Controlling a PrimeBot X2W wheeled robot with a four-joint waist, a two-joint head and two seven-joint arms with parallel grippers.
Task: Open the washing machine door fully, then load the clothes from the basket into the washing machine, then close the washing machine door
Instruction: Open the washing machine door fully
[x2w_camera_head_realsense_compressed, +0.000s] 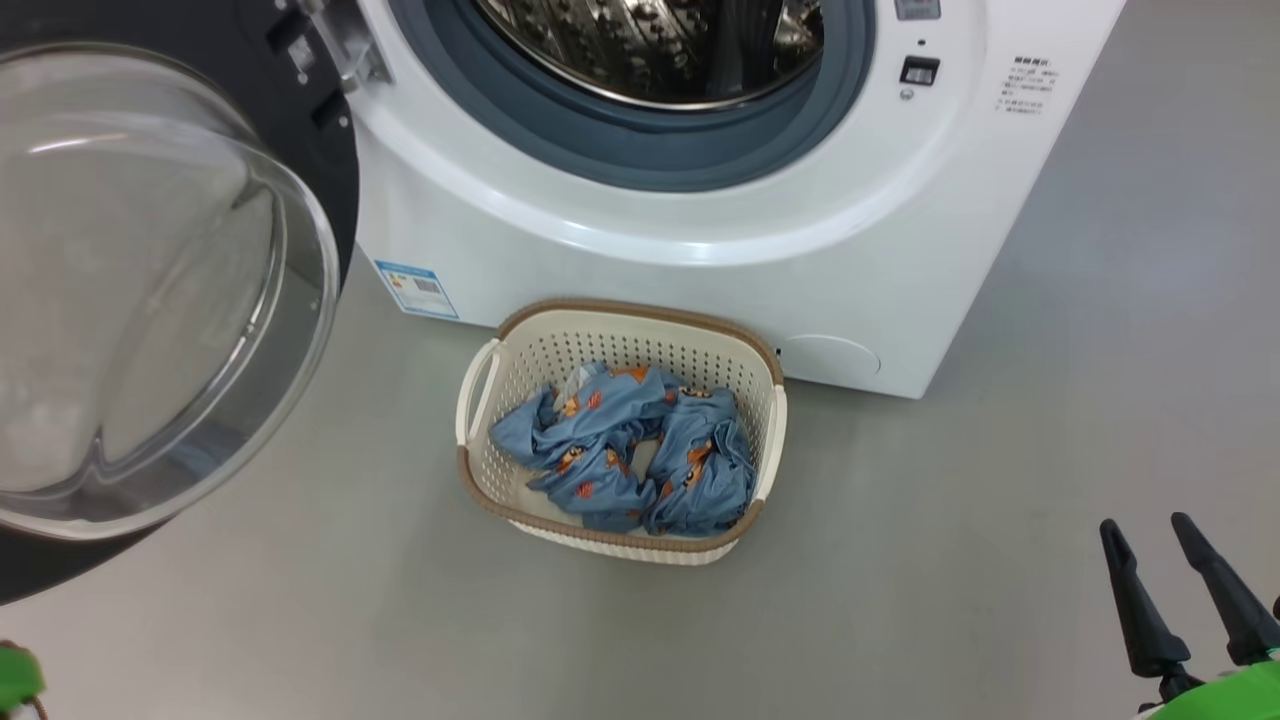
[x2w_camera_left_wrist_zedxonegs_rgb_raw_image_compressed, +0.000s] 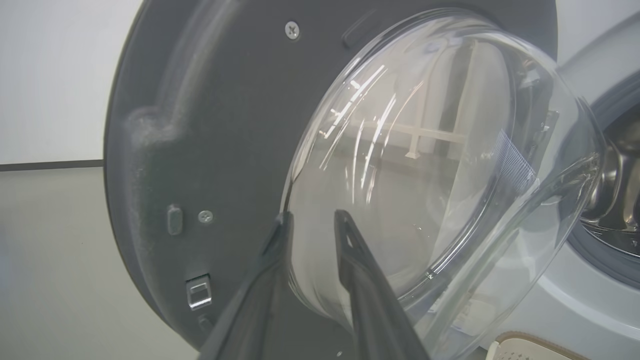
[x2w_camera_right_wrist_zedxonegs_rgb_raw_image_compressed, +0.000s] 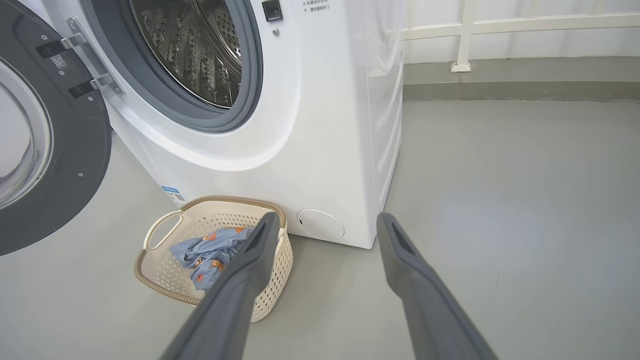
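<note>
The washing machine (x2w_camera_head_realsense_compressed: 650, 250) stands with its drum (x2w_camera_head_realsense_compressed: 660, 50) exposed. The washing machine door (x2w_camera_head_realsense_compressed: 320, 150) is swung out to the left, its clear glass bowl (x2w_camera_head_realsense_compressed: 150, 300) bulging toward me. On the floor in front sits the basket (x2w_camera_head_realsense_compressed: 620, 315), holding the crumpled blue clothes (x2w_camera_head_realsense_compressed: 625, 450). My right gripper (x2w_camera_head_realsense_compressed: 1150, 530) hovers open at the lower right, well away from the basket; in the right wrist view its fingers (x2w_camera_right_wrist_zedxonegs_rgb_raw_image_compressed: 325, 217) frame the machine's lower corner, with the basket (x2w_camera_right_wrist_zedxonegs_rgb_raw_image_compressed: 235, 200) and clothes (x2w_camera_right_wrist_zedxonegs_rgb_raw_image_compressed: 205, 252) to their left. My left gripper (x2w_camera_left_wrist_zedxonegs_rgb_raw_image_compressed: 312, 217) is slightly open, close to the door's inner face (x2w_camera_left_wrist_zedxonegs_rgb_raw_image_compressed: 200, 125) at the bowl's rim.
Grey floor lies all around the machine. A blue label (x2w_camera_head_realsense_compressed: 415, 288) and a round cover (x2w_camera_head_realsense_compressed: 830, 355) mark the machine's lower front. A white railing (x2w_camera_right_wrist_zedxonegs_rgb_raw_image_compressed: 465, 35) and low wall run behind on the right. The open door overhangs the floor on the left.
</note>
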